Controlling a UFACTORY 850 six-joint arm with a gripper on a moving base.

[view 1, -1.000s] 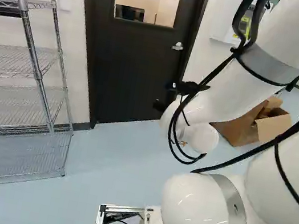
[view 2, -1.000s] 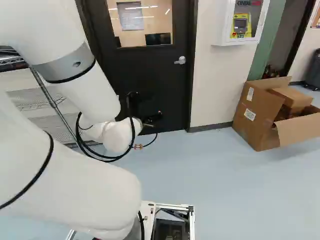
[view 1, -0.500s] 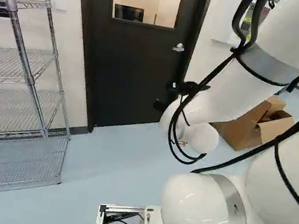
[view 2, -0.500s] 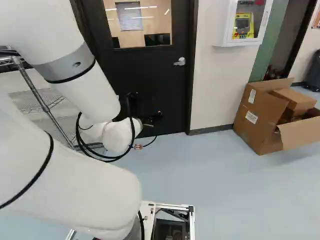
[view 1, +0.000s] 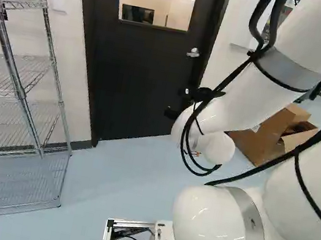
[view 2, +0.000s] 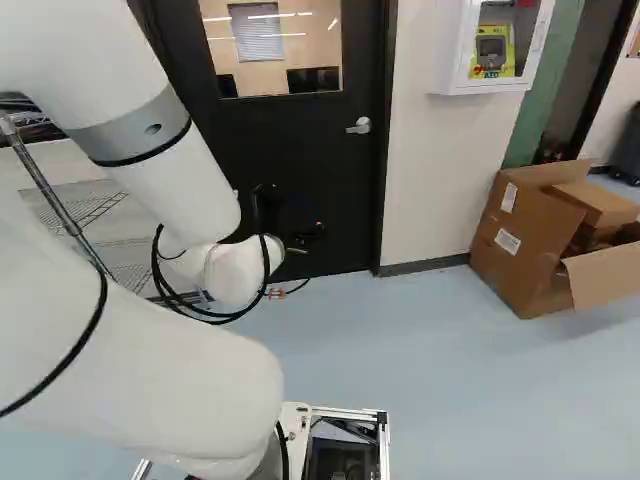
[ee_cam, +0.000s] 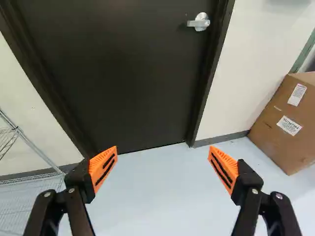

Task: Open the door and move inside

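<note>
With the base (view 2: 383,450) now moved forward, the gripper (view 1: 176,102) is carried along by it and brought nearer to the door (view 1: 136,78) straight ahead.

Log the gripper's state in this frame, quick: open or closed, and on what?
Gripper: open, its orange pads wide apart, holding nothing.

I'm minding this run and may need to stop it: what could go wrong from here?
The open jaws are not lined up with the handle, so they may miss it and bump the closed door. The wire rack stands off one side of the door, the cardboard box off the other; the robot might catch either if it steers wide.
</note>
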